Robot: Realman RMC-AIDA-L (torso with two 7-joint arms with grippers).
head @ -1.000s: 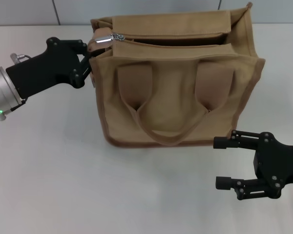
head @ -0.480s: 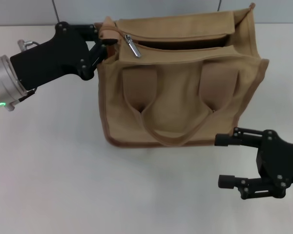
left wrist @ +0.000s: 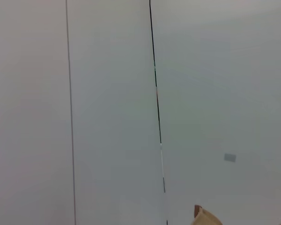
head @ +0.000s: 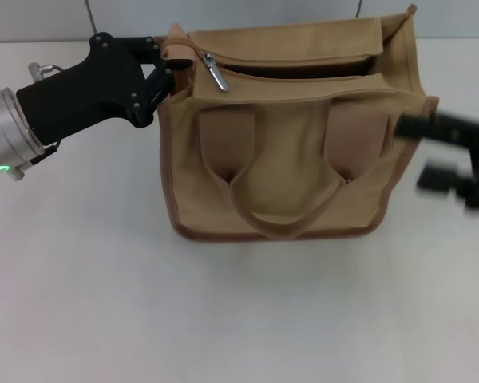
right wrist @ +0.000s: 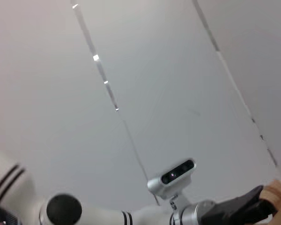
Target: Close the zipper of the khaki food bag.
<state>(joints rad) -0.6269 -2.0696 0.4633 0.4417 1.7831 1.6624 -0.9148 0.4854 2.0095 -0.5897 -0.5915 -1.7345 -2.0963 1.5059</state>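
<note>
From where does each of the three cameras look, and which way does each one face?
Head view: looks forward and down at the khaki food bag; left gripper and right gripper show.
Left wrist view: faces a pale panelled surface; no arm shows.
Right wrist view: faces the same kind of surface, across to the left arm.
Shared: a bag corner.

A pale, matte surface (head: 104,303) filled most of the head view, running from the bottom edge up to a grey wall band along the top of the frame. The khaki food bag (head: 291,132) stood upright on it in the upper middle of the frame, its base resting flat just below the centre.
</note>
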